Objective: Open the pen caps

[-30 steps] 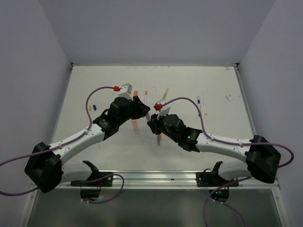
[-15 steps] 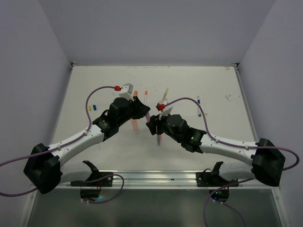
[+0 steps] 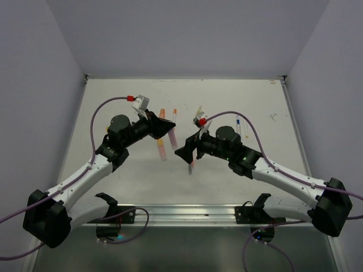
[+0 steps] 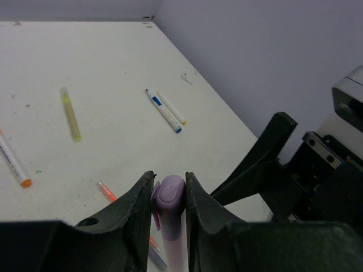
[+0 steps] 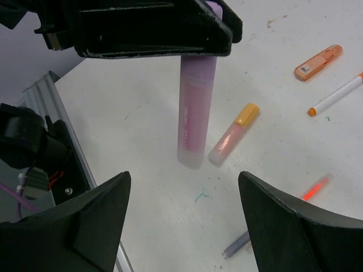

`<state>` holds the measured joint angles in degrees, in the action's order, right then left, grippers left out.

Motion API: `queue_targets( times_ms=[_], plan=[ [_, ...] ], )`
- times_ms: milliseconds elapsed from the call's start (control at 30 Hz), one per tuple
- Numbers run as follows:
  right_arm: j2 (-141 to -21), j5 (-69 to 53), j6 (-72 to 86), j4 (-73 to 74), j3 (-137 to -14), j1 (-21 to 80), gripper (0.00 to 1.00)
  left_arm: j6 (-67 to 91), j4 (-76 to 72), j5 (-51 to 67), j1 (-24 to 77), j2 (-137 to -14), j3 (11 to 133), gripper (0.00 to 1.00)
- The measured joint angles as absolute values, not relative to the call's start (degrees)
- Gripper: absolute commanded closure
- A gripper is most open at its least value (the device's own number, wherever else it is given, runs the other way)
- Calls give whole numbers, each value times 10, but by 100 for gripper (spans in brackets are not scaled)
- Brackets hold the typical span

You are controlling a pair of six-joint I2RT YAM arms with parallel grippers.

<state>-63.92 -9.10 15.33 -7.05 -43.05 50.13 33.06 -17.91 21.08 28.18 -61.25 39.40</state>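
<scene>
Lilac pen [image 4: 172, 226] clamped between left fingers [image 4: 135, 226]; right fingers [image 5: 91, 221] spread wide.

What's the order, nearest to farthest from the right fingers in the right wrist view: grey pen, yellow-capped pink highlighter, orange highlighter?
From the right fingers:
1. Slim grey pen, low on the table between the fingers.
2. Yellow-capped pink highlighter, centre of the view.
3. Stubby orange highlighter, upper right, farthest.

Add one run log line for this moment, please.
left gripper: shut on lilac pen, held upright | right gripper: open, empty, near the pen
</scene>
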Motion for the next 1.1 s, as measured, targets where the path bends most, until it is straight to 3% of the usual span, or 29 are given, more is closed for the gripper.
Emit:
queue_targets(
  times_ms=[367,733,1100],
  plan=[
    [-674,-208,142,-69,-477,480,22,319,-279,359,281,-599,376,100],
    [-686,-254,138,-75,-483,475,50,340,-360,392,281,-585,359,100],
    [-700,-280,139,-97,-485,474,69,380,-427,405,281,-591,342,100]
  ],
)
